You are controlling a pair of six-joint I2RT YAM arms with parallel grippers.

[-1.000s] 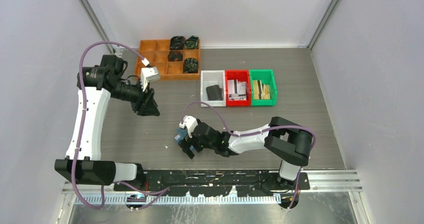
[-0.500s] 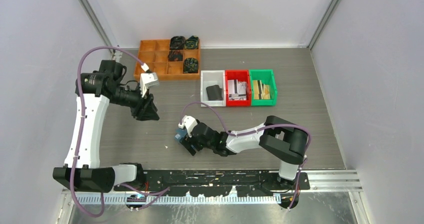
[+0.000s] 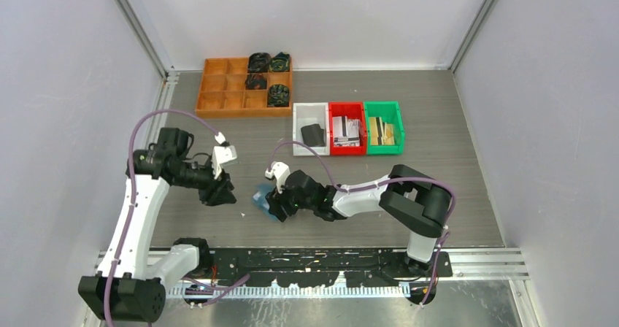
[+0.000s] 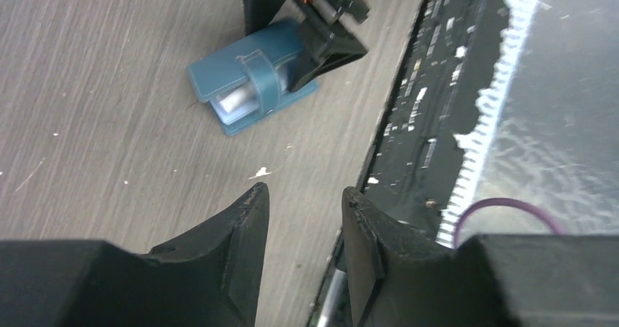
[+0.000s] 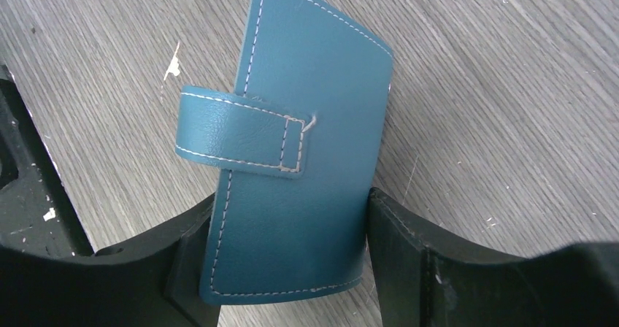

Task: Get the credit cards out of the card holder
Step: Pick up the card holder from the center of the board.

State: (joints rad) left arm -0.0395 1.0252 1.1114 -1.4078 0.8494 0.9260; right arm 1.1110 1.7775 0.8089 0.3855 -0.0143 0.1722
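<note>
- The left gripper [image 3: 221, 192] hangs well above the bench [image 3: 452, 122] at the near left. It points right, toward the card holder, and stays well apart from it. Its fingers [image 4: 241, 225] stand apart with bare bench showing between them, gripping nothing.
- An orange tray [image 3: 219, 101] sits at the far left, with dark items in its right-hand compartments.
- The card holder [image 3: 263, 198] lies flat on the bench near the middle, closer to the near edge. Its long axis runs roughly left to right, and the free short end points left.
- Its strap [image 5: 237, 131] wraps over the near-side long edge, and the holder is folded closed.
- Of the credit cards [image 4: 235, 102], only a pale edge shows in the slot beneath the strap, in the left wrist view.
- The right gripper [image 3: 281, 201] reaches left from its arm and is clamped on the holder's right end, one finger [image 5: 394, 232] against each long edge.
- A white bin [image 3: 310, 106], a red bin [image 3: 347, 106] and a green bin [image 3: 383, 105] stand side by side, far and right of the holder.
</note>
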